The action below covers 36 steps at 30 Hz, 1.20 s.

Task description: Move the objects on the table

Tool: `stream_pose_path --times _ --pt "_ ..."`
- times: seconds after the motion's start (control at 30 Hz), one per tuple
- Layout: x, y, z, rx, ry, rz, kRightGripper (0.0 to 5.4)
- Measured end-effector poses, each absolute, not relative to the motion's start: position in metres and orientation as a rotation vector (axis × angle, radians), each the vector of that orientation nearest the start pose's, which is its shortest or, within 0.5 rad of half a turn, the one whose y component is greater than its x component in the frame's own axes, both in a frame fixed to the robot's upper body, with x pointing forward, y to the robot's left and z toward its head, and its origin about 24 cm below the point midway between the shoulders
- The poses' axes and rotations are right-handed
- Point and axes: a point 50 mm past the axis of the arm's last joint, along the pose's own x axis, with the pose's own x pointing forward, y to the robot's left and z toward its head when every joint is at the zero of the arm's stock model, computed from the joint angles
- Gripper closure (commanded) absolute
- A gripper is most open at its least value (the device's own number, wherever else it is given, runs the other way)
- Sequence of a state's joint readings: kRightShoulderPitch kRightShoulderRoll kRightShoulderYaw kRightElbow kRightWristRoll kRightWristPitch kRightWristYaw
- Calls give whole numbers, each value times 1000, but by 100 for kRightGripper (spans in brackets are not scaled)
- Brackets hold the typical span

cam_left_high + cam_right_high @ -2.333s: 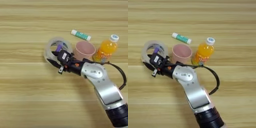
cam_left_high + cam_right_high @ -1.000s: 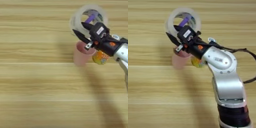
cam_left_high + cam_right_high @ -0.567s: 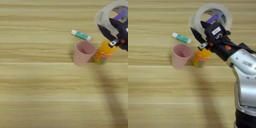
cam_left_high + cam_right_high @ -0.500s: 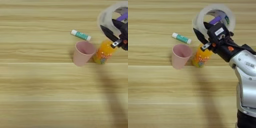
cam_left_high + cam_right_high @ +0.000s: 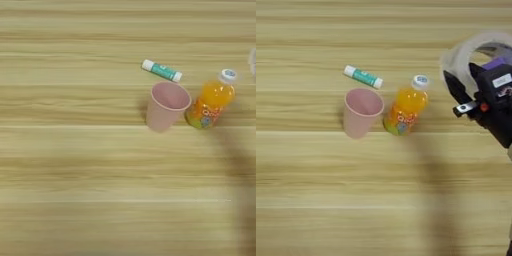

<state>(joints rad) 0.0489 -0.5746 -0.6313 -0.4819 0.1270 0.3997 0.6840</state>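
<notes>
On the wooden table a pink cup stands upright, open side up. Right beside it stands the small orange bottle with a white cap, leaning a little in the picture. My right gripper hovers to the right of the bottle, shut on the clear tape roll, which is held up off the table with a purple strip showing inside. One black finger lies across the roll's near wall. In the left eye view only a faint edge of the tape roll shows, with the cup and bottle in the middle.
A small green and white tube lies flat just behind the cup. The gripper's dark shadow falls on the wood below and right of the bottle.
The gripper has carried the tape roll from the left of the cup, up over the cup and bottle, and on to the right of the bottle. Cup, bottle and tube have stayed put.
</notes>
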Motion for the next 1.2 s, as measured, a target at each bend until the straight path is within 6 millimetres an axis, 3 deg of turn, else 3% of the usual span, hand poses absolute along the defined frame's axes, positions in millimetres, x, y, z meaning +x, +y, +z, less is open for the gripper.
stream_pose_path --times 0.33,0.43,0.97,1.2 --pt "204 -322 161 -475 32 85 390" --pt "206 -326 141 -451 104 80 390" --pt "210 -330 78 -401 340 75 391" --pt "214 -330 68 -384 365 82 391"
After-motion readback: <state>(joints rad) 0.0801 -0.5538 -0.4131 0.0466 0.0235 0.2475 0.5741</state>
